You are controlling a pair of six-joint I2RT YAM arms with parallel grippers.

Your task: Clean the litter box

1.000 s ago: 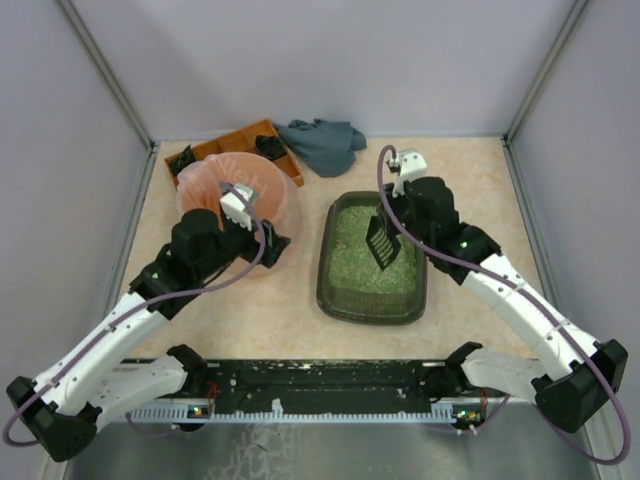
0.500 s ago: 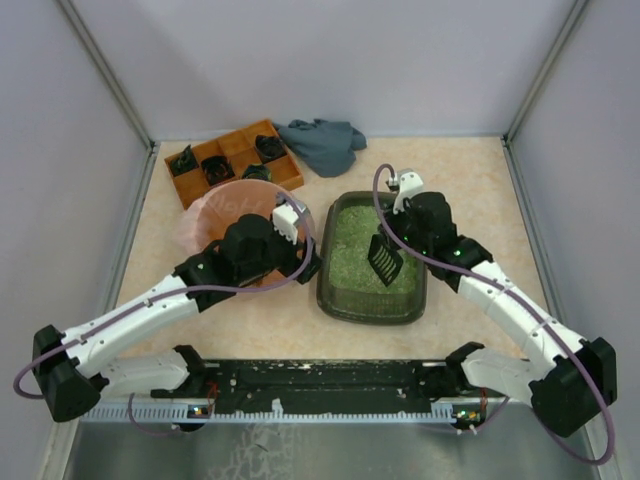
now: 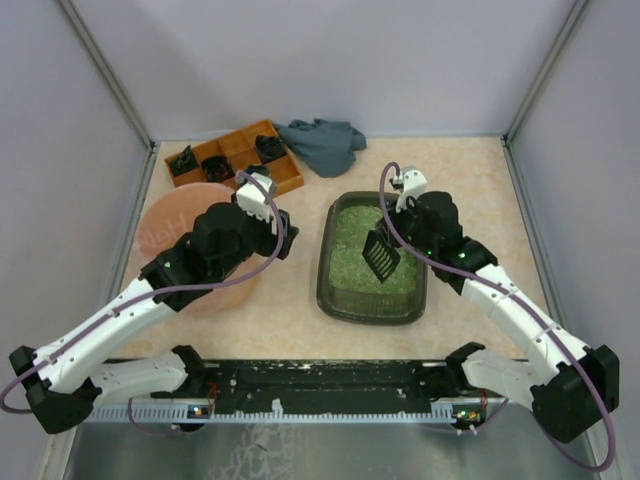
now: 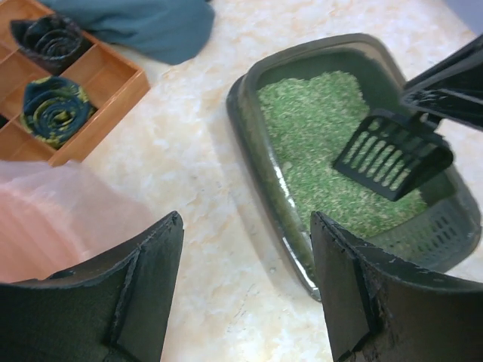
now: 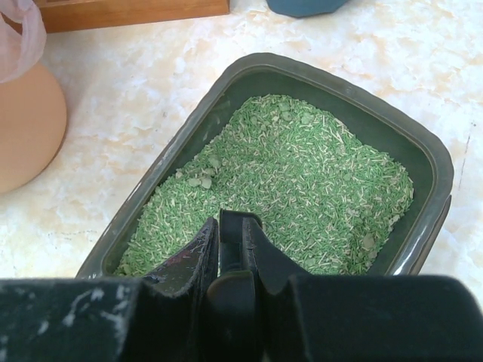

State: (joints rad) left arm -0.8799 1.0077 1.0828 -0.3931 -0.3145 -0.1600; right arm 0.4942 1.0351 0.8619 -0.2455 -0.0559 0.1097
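Observation:
The litter box (image 3: 372,312) is a dark grey-green tray with pale green granules, right of centre; it also shows in the left wrist view (image 4: 249,98) and the right wrist view (image 5: 426,154). My right gripper (image 3: 400,235) (image 5: 230,241) is shut on the handle of a black slotted scoop (image 3: 380,255) (image 4: 392,154), held tilted over the granules. A few flat greenish clumps (image 5: 202,175) lie near the box's left wall. My left gripper (image 3: 280,240) (image 4: 245,286) is open and empty over bare table between the pink bin (image 3: 180,250) and the box.
An orange compartmented tray (image 3: 235,160) (image 4: 83,83) with rolled dark items stands at the back left. A blue-grey cloth (image 3: 322,143) (image 4: 143,26) lies beside it. The pink-bagged bin also shows in both wrist views (image 4: 53,219) (image 5: 26,121). Grey walls enclose the table.
My left arm swung toward the litter box, then drew back left and up. The pink bin now sits nearer and further left. The right gripper and scoop barely moved.

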